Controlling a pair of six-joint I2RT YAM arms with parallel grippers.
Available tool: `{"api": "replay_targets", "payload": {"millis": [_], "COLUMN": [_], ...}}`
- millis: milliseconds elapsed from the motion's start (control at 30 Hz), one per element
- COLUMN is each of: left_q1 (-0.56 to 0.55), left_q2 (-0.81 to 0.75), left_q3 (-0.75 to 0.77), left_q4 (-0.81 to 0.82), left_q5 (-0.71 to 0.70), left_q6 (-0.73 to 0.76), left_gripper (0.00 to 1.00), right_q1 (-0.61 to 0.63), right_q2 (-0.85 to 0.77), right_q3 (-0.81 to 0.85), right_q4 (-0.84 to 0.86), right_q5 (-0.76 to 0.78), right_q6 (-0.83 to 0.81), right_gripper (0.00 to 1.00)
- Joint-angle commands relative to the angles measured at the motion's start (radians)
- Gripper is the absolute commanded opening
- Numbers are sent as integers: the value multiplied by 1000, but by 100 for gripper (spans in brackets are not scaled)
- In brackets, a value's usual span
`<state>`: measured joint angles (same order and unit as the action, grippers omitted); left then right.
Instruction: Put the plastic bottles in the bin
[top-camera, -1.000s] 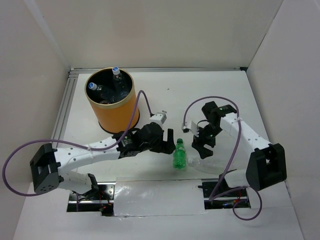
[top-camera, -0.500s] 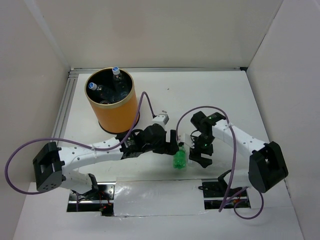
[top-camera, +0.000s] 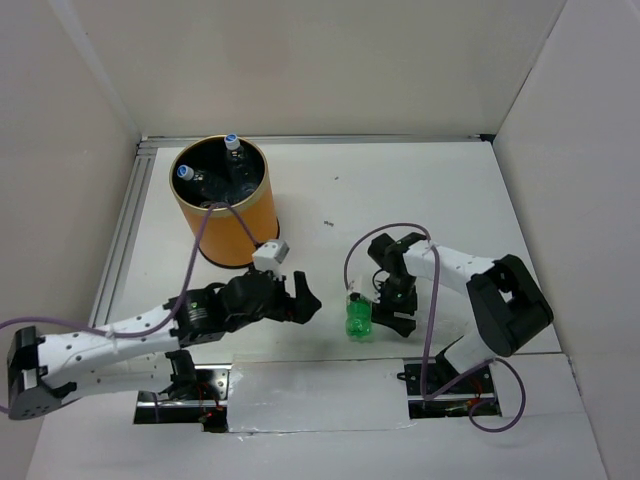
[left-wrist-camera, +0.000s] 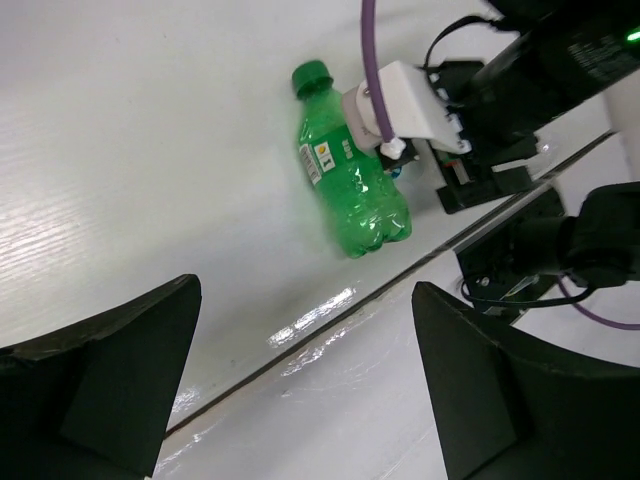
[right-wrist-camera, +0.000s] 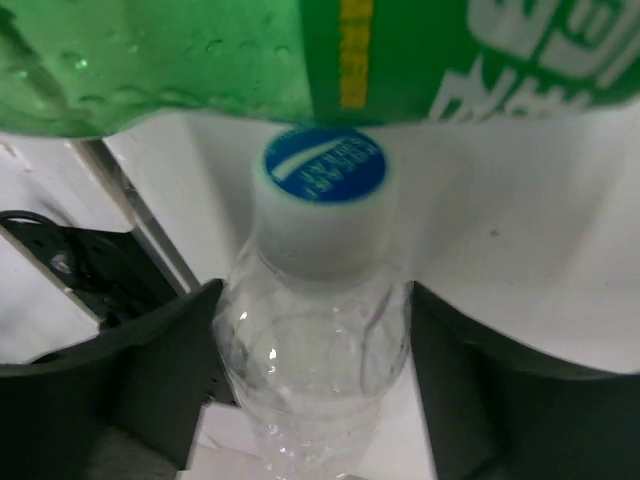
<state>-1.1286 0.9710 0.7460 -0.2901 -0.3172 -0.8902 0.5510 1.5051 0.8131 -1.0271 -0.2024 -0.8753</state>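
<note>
Standing wide open and empty, the left pincer (top-camera: 307, 300) has drawn back toward its own side. Half a second ago it was right against the green bottle (top-camera: 358, 316); now bare desk (top-camera: 430, 190) lies between them. From the left wrist camera, that bottle (left-wrist-camera: 350, 185) lies on its side well ahead of the pincer (left-wrist-camera: 305, 300), cap pointing away.

The right pincer (top-camera: 389, 312) has moved in low, just beside the green bottle, over the spot where the clear bottle lay in plain view a second ago. In the right wrist view its fingers (right-wrist-camera: 150, 390) stand either side of the clear bottle (right-wrist-camera: 315, 340), close along its shoulders. Whether they press on it or only flank it, I cannot tell. The bottle's white cap (right-wrist-camera: 325, 170), with a blue label on top, points at the green bottle (right-wrist-camera: 300, 60), which crosses the top of that view and has kept its place.

Farther off to the left, the bin (top-camera: 235, 225) stands upright, with two blue-capped bottles (top-camera: 231, 141) showing inside.
</note>
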Motion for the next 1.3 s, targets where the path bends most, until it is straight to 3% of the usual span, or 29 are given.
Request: {"api": "replay_targets", "payload": {"millis": [0, 67, 100, 200, 233, 300, 367, 633, 733, 933, 1267], "left_q1": [-3, -3, -3, -3, -3, -14, -25, -34, -34, -43, -43], "left_q2": [-123, -150, -150, -127, -106, -106, -136, -275, -261, -203, -184], "left_q3": [-57, -66, -82, -82, -82, -82, -115, -261, -275, -266, -277], "left_q4": [9, 9, 22, 34, 34, 25, 25, 45, 55, 75, 129], "left_q5": [-66, -66, -66, -52, -42, -42, -42, -31, -31, -22, -22], "left_q6": [23, 13, 2, -19, -29, -41, -50, -142, -142, -142, -102], "left_gripper": [99, 99, 99, 99, 99, 98, 98, 90, 87, 96, 98], "right_q1": [12, 12, 3, -10, -37, -62, -105, -82, -25, 131, 277], "right_q2": [20, 30, 30, 41, 41, 12, 0, 242, 320, 339, 454], "right_q3": [-5, -5, 6, 64, 96, 187, 386, 1312, 1478, 1437, 1488], "right_q4": [62, 62, 53, -7, -33, -100, -151, -108, 45, 630, 815], "right_q5": [4, -5, -5, -48, -58, -58, -58, -173, -273, -388, -381], "right_q6": [12, 12, 12, -10, -25, -39, -63, 38, 152, 427, 562], "right_gripper": [73, 59, 42, 25, 15, 7, 2, 0, 0, 0, 0]}}
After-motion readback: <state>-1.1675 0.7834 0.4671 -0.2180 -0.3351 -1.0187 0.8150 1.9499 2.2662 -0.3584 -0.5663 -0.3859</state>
